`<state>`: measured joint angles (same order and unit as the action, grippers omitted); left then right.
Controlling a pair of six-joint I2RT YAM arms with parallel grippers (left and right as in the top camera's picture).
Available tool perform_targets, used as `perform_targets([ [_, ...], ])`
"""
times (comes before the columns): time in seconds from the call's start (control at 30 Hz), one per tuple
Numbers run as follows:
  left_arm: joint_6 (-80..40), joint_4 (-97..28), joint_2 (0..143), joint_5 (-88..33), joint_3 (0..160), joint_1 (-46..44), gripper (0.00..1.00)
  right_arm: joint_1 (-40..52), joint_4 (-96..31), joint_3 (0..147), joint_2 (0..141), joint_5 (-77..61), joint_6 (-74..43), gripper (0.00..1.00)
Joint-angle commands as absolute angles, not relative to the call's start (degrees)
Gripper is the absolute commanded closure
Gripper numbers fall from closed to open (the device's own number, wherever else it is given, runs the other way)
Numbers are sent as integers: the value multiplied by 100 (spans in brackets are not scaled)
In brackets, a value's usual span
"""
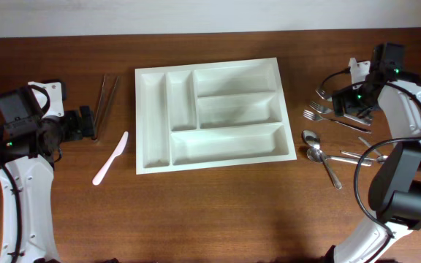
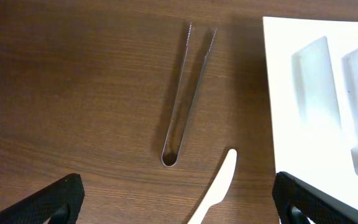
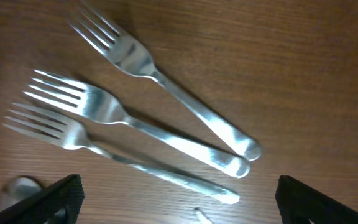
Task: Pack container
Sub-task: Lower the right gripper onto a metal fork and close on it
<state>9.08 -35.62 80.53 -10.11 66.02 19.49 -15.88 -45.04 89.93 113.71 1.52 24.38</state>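
Seemingly, left tool (image 2: 176, 194) gapes empty near tongs (image 2: 178, 92), right tool (image 3: 179, 194) likewise near 3 forks (image 3: 135, 124)

white five-compartment container (image 1: 214, 117) lies flat, empty, mid-table.

In the left wrist view the container (image 2: 278, 93) is cut off by the right edge, so that only its left rim and parts of two compartments are seen. The white knife (image 2: 219, 186) is cropped at its lower end, and of the left gripper (image 2: 179, 190) only two dark finger corners are shown. In the right wrist view a spoon (image 3: 18, 188) is cropped and blurred at the lower left, and from overhead the forks (image 1: 319, 111) are partly hidden beneath the right arm (image 1: 364, 95).
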Motion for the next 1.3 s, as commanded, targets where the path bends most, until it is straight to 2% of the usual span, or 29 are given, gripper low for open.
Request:
perform_targets([
  [0.0, 996, -3564, 8079, -1116, 6744, 1966, 1, -1658, -4429, 9061, 11603, 169, 2923, 6],
  [0.07, 996, -3564, 8079, -1116, 6744, 1966, 1, -1658, -4431, 9061, 11745, 23, 3131, 14],
  [0.1, 996, -3564, 8079, -1116, 6744, 1966, 1, -1651, -4431, 9061, 11795, -49, 3159, 15],
  [0.9, 996, -3564, 8079, -1116, 6744, 1966, 1, -1461, -4480, 9019, 12464, -692, 3769, 15],
  [1.27, 996, -3564, 8079, -1116, 6744, 1966, 1, -1256, -4762, 8962, 12691, -703, 3704, 28],
])
